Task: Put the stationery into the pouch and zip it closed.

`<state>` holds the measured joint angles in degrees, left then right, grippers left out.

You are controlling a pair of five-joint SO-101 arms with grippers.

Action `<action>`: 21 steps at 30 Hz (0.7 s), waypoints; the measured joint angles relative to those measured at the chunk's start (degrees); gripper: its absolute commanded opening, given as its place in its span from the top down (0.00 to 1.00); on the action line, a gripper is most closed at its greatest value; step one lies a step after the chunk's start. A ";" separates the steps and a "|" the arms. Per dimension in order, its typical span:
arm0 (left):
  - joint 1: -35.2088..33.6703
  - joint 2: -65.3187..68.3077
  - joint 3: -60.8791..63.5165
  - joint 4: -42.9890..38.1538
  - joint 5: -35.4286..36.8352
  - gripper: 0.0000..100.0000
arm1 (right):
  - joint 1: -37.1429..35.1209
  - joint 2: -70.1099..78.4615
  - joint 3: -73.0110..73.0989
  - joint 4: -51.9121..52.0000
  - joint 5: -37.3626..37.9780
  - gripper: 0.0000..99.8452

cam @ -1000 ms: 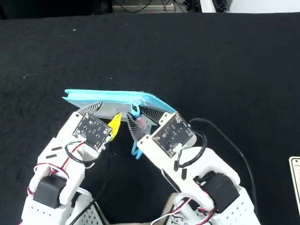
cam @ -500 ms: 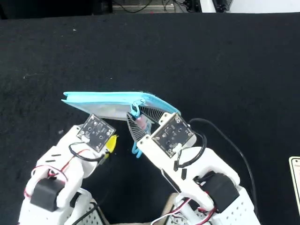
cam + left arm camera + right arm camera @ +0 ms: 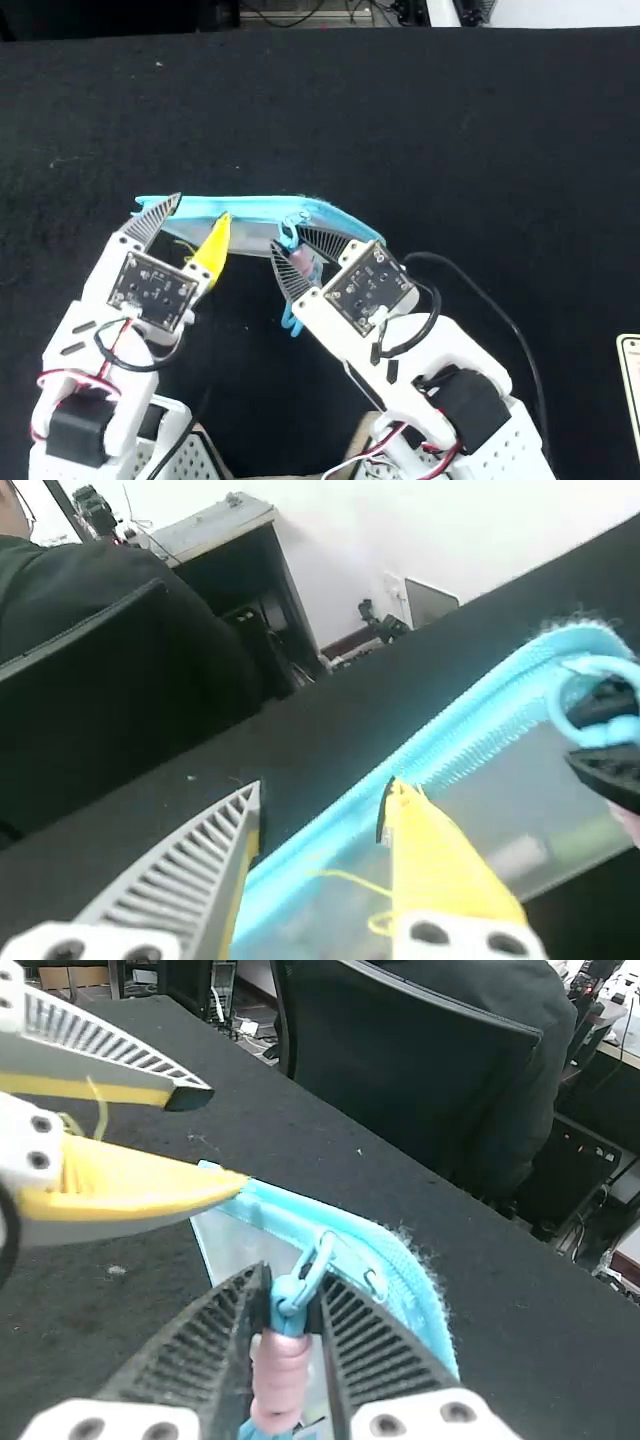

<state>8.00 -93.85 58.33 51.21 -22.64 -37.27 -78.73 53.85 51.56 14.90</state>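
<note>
The blue pouch (image 3: 250,210) with a clear side hangs in the air over the black table, tilted. My right gripper (image 3: 297,252) is at its right part, shut on the blue zipper pull (image 3: 300,1285); a pink bead (image 3: 279,1372) sits between its dark ribbed fingers (image 3: 210,1345). My left gripper (image 3: 188,225) is open at the pouch's left end, grey finger (image 3: 190,880) on one side of the zip edge (image 3: 470,735) and yellow finger (image 3: 430,875) on the other. The stationery is hidden from me; pale shapes show through the clear side (image 3: 520,855).
A white card (image 3: 630,385) lies at the table's right edge. A black cable (image 3: 490,310) loops beside the right arm. Bare black cloth stretches beyond the pouch towards the far edge. The right arm's dark fingers (image 3: 610,765) also appear in the left wrist view.
The left arm drew back from the pouch's middle, then swung left and forward, so its open fingers now straddle the pouch's left end. The right gripper and the pouch stayed put.
</note>
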 measured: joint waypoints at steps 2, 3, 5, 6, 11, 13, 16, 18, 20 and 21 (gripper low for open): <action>-0.18 0.09 0.97 -2.29 0.00 0.79 | 0.00 0.00 0.00 0.00 0.00 0.99; -0.26 0.09 1.05 -2.81 0.00 0.79 | 0.00 0.00 0.00 0.00 0.00 0.99; -0.18 0.44 1.05 -3.08 -0.44 0.79 | 0.00 0.00 0.00 0.00 0.00 0.99; -0.18 1.14 0.88 -2.73 -1.58 0.79 | 0.00 0.00 0.00 0.00 0.00 0.99; -0.09 8.97 -6.68 4.66 -6.68 0.79 | 0.00 0.00 0.00 0.00 0.00 0.99; -0.09 13.54 -12.66 9.05 -8.09 0.79 | 0.00 0.00 0.00 0.00 0.00 0.99; -0.18 22.86 -23.21 16.53 -11.25 0.79 | 0.00 0.00 0.00 0.00 0.00 0.99; -0.18 30.33 -30.15 21.80 -14.15 0.79 | 0.00 0.00 0.00 0.00 0.00 0.99; -0.09 36.75 -36.66 26.81 -18.02 0.79 | 0.00 0.00 0.00 0.00 0.00 0.99; -0.09 39.74 -39.56 28.57 -20.04 0.80 | 0.00 0.00 0.00 0.00 0.00 0.99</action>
<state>7.91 -54.11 18.77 79.78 -42.68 -37.27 -78.73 53.85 51.56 14.90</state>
